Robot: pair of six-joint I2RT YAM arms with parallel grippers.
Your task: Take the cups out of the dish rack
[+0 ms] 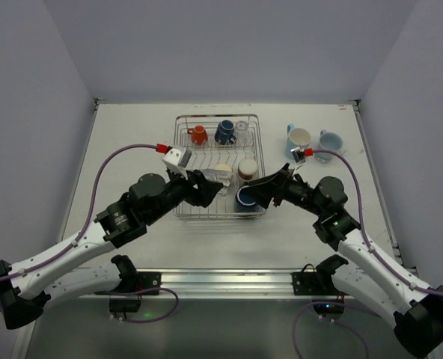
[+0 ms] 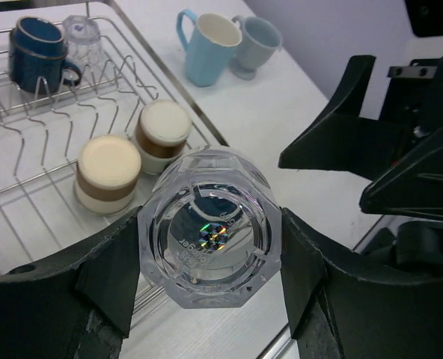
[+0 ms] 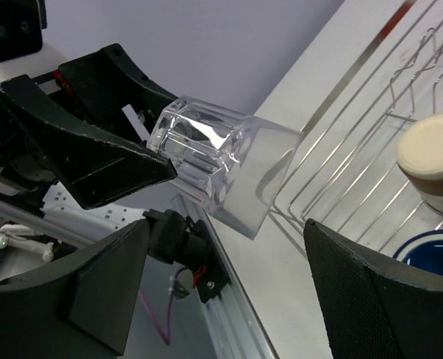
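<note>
My left gripper [image 2: 210, 299] is shut on a clear faceted glass [image 2: 210, 228], its base facing the wrist camera, held over the near edge of the dish rack [image 1: 182, 166]. In the right wrist view the same glass [image 3: 221, 164] hangs tilted just ahead of my right gripper [image 3: 229, 288], which is open with nothing between its fingers. In the rack stand an orange mug [image 1: 197, 134], a dark blue mug [image 1: 224, 132], another clear glass [image 1: 242, 129], two cream-and-brown tumblers [image 2: 108, 172] [image 2: 162, 131] and a second dark blue mug [image 3: 431, 250].
Two light blue mugs [image 1: 298, 138] [image 1: 330, 140] stand on the table right of the rack. My right gripper [image 1: 259, 191] reaches over the rack's near right corner, close to the left gripper [image 1: 215, 187]. The table's metal front rail [image 1: 221, 278] runs below both.
</note>
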